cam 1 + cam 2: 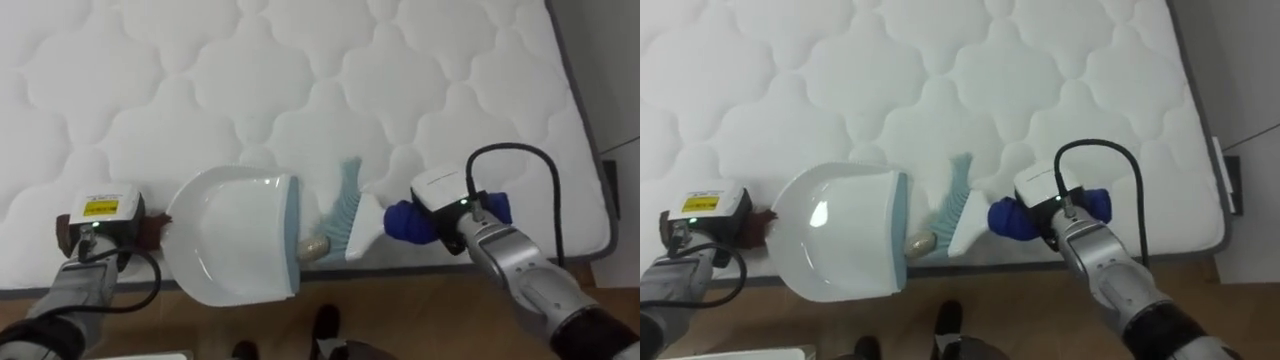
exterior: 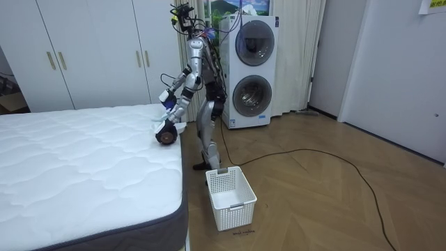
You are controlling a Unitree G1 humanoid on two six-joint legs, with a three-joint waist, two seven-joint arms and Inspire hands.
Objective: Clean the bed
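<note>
At the bed's [image 1: 300, 80] near edge, the dustpan [image 1: 240, 235] lies left of the brush [image 1: 350, 215], with a small scrap [image 1: 314, 246], perhaps paper, between them.

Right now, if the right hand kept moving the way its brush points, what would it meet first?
The right hand leads with the brush, so probably the small beige scrap at the mouth of the dustpan, then the dustpan itself; depth is unclear.

Both eye views look closely down on the mattress [image 1: 300, 80] edge, which the distant room view also shows.
</note>
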